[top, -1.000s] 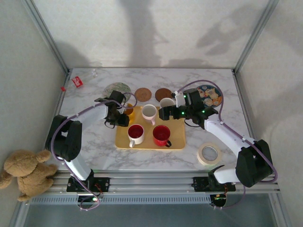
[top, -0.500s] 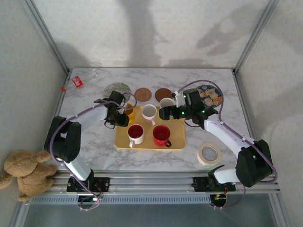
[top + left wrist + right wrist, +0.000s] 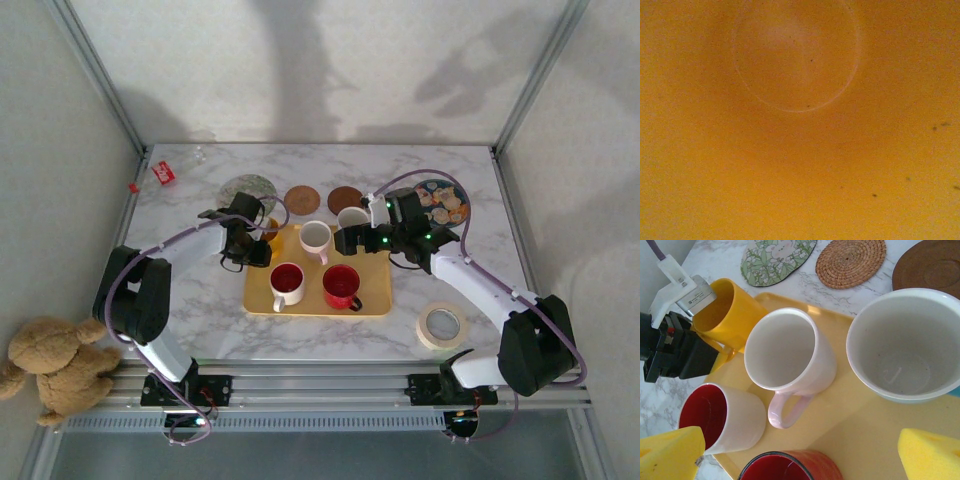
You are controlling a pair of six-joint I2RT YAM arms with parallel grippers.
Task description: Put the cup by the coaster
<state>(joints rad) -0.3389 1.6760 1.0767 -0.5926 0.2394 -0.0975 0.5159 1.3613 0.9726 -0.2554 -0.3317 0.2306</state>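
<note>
as before, left claw (image 3: 253, 238) at yellow cup (image 3: 728, 308)

soft, even light leaves the marble table (image 3: 215, 300) pale and a little washed out. it comes from the near side and throws broad grey shadows up the back wall (image 3: 300, 70). the left wrist view is a blurred orange haze, too close to the yellow cup (image 3: 800, 165) to focus. the right wrist view is sharp on the white mug (image 3: 785, 350), but the yellow pads (image 3: 927, 452) at its bottom corners go fuzzy.
</note>
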